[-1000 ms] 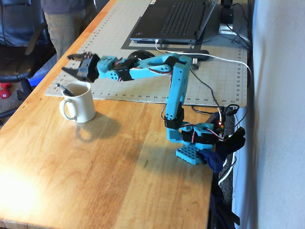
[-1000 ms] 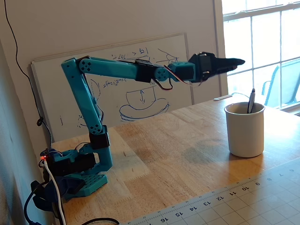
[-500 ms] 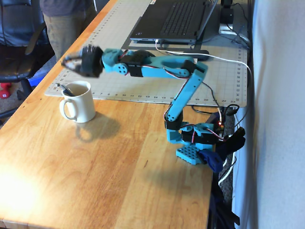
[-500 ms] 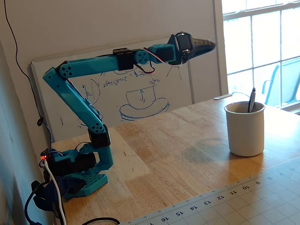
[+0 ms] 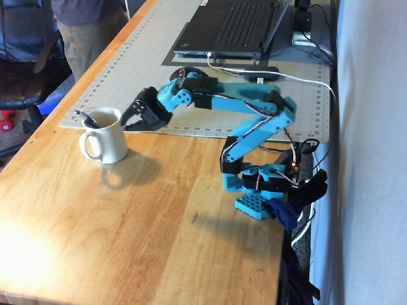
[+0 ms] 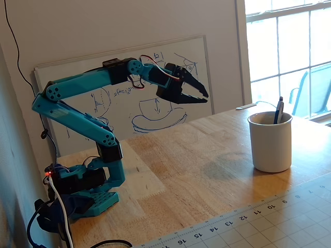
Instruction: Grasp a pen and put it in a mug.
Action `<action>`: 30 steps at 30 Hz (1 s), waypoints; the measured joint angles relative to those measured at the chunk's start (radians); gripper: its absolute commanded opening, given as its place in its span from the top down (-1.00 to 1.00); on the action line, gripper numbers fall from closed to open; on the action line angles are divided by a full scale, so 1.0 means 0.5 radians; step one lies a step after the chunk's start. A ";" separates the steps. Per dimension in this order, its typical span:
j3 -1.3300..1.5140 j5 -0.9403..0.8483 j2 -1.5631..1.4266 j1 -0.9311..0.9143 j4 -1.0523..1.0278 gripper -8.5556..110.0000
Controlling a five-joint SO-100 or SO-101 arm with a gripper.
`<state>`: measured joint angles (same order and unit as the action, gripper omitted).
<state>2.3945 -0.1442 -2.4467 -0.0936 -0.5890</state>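
Note:
The cream-white mug (image 5: 107,138) (image 6: 270,143) stands upright on the wooden table, its handle facing the table's front edge in a fixed view. The dark pen (image 5: 84,117) (image 6: 279,110) leans inside the mug, and its top sticks out over the rim. My gripper (image 5: 130,122) (image 6: 202,97) hangs in the air beside the mug on the arm's side, a short gap away and about level with the rim. Its jaws are open, point down toward the table and hold nothing.
A grey cutting mat (image 5: 127,57) (image 6: 269,222) lies behind the mug with a laptop (image 5: 229,25) and cables (image 5: 299,79) on it. The arm's base (image 5: 257,184) (image 6: 85,188) sits at the table edge. A whiteboard (image 6: 129,98) leans on the wall. A person (image 5: 86,25) stands by the table.
The arm has folded back toward its base. The gripper dropped from high above the mug to rim height beside it. The pen stays in the mug.

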 measured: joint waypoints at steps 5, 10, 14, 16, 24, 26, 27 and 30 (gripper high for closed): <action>0.172 -0.101 -0.224 0.000 -0.236 0.84; 0.448 -0.114 -0.500 -0.080 -0.433 0.84; 0.681 -0.114 -0.733 -0.129 -0.518 0.84; 0.804 -0.114 -0.844 -0.135 -0.534 0.84; 1.178 0.095 -1.175 -0.135 -0.540 0.84; 1.221 0.175 -1.203 -0.135 -0.540 0.84; 1.233 0.206 -1.212 -0.135 -0.540 0.84; 1.243 0.270 -1.218 -0.135 -0.540 0.84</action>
<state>3.0158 -0.0092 -3.0557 -0.1611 -0.8590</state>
